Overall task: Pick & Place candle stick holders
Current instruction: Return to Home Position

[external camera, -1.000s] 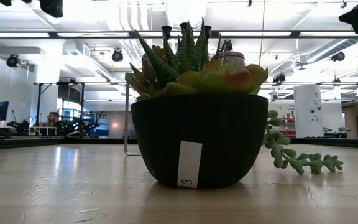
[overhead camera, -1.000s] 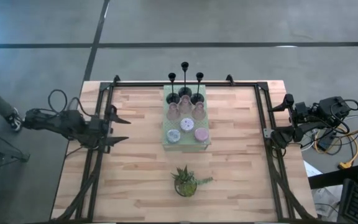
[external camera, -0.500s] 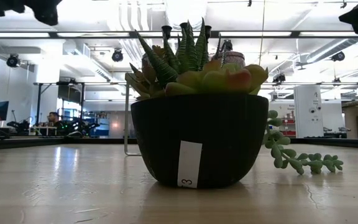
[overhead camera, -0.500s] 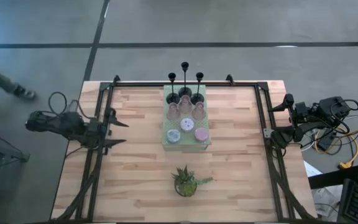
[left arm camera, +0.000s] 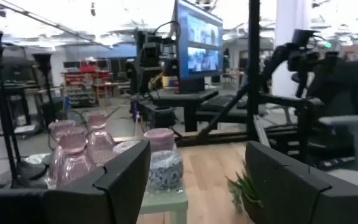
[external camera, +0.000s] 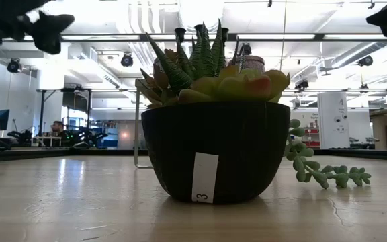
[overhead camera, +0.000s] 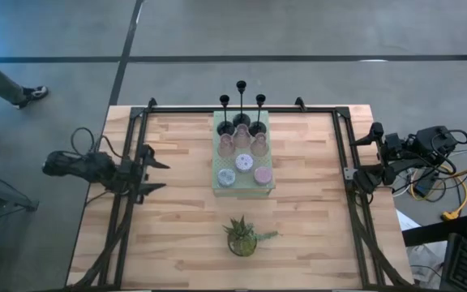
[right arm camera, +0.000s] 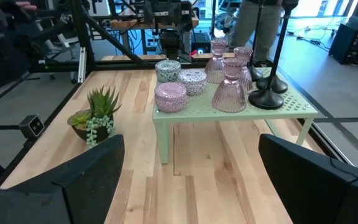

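Three slim black sticks (overhead camera: 241, 109), three squat pink glass holders (overhead camera: 242, 143) and three small round pastel cups (overhead camera: 244, 168) stand on a pale green perforated mat (overhead camera: 244, 184), a raised stand at the table's middle. They also show in the right wrist view (right arm camera: 232, 78). My left gripper (overhead camera: 159, 175) hangs open and empty over the table's left rail. My right gripper (overhead camera: 360, 162) hangs open and empty at the right rail.
A spiky green potted plant (overhead camera: 242, 236) stands near the table's front middle; it fills the low view (external camera: 213, 121). A black rail frame (overhead camera: 242, 109) runs round the table. A person's legs (overhead camera: 2, 81) show on the floor at far left.
My left arm has drawn back a little toward the table's left edge, its gripper staying open. A person has walked across the floor at the left.
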